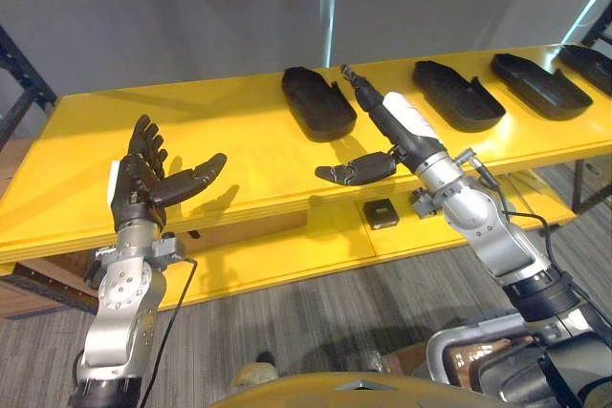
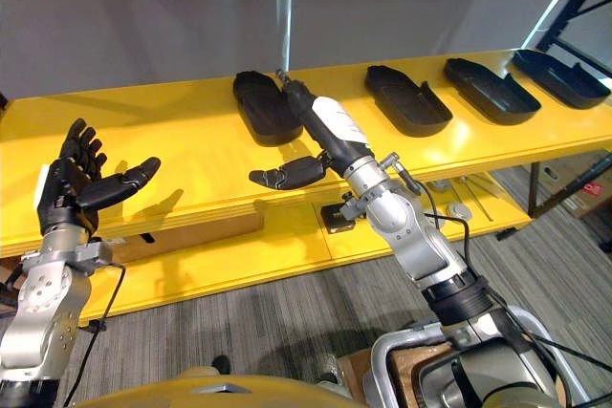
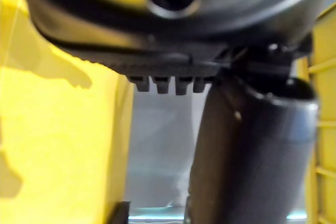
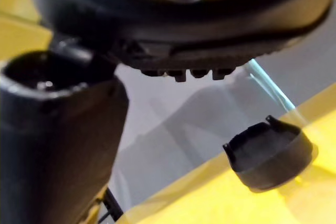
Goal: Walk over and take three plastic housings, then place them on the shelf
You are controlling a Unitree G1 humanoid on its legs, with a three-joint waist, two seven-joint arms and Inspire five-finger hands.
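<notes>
The shelf is bare to the left of the leftmost housing, leaving wide room by the left hand. The right hand occupies the gap between that housing and the next housing. More housings line the shelf to the right, with narrow gaps between them.

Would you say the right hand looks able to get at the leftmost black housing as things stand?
Probably yes: the open right hand reaches out over the yellow shelf with its fingertips right beside the leftmost housing, and nothing lies between them.

Grey wall behind, grey carpet floor, small black box
</notes>
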